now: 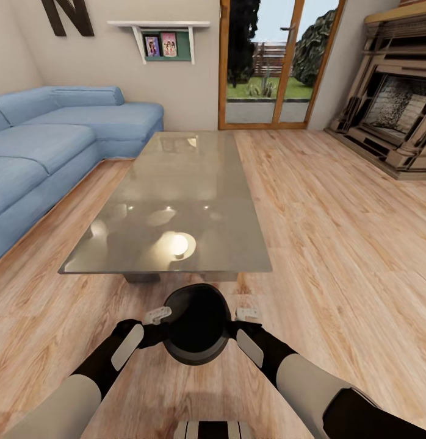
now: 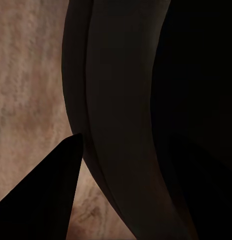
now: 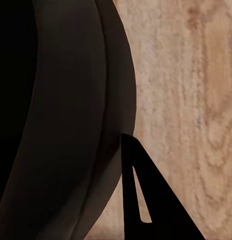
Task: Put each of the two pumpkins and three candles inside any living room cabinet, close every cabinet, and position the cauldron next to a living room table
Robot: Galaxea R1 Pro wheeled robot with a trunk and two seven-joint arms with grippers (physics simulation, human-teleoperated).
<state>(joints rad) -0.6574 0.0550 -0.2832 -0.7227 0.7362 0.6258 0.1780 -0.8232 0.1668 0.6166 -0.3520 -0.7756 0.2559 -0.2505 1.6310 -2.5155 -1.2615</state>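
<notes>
A glossy black cauldron sits between the robot's two arms in the head view, its wide dark mouth facing up, just short of the near end of the glass-topped coffee table. The left gripper presses against one side of the pot and the right gripper against the other, so the pair hold the cauldron between them (whether either gripper's own fingers are spread or closed cannot be told, since the pot hides them). Whether the cauldron rests on the wood-plank floor or hangs just above it cannot be told either.

In the left wrist view the cauldron's curved dark wall runs close past the camera, with one dark fingertip beside it over the planks. The right wrist view shows the same: the pot's wall and a dark fingertip alongside.

A blue corner sofa lines the robot's left, a fireplace stands at far right, and a glazed door opens onto a garden beyond the table.
</notes>
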